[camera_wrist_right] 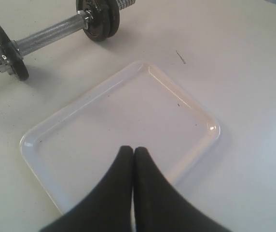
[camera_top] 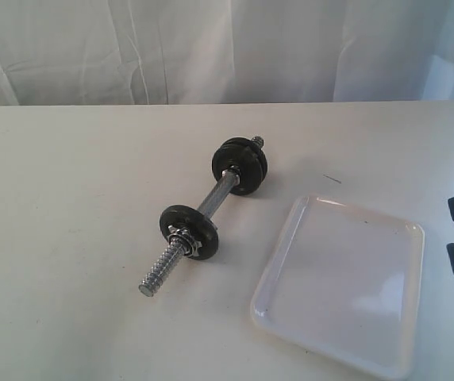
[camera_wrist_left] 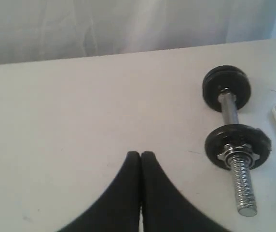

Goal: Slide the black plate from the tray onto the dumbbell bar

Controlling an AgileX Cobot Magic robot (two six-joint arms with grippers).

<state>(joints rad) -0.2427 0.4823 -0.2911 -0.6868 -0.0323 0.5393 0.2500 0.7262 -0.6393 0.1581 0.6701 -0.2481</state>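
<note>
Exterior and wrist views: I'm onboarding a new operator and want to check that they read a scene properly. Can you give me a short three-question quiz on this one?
1. True or false: a weight lies in the tray.
2. How many black discs sit on the dumbbell bar in the right wrist view? A) one B) three C) five
3. Fill in: in the wrist views, the fingers of the left gripper and the right gripper are pressed ____.

Key: 1 false, the tray is bare. 2 B, two discs at one end and one at the other. 3 shut.
</note>
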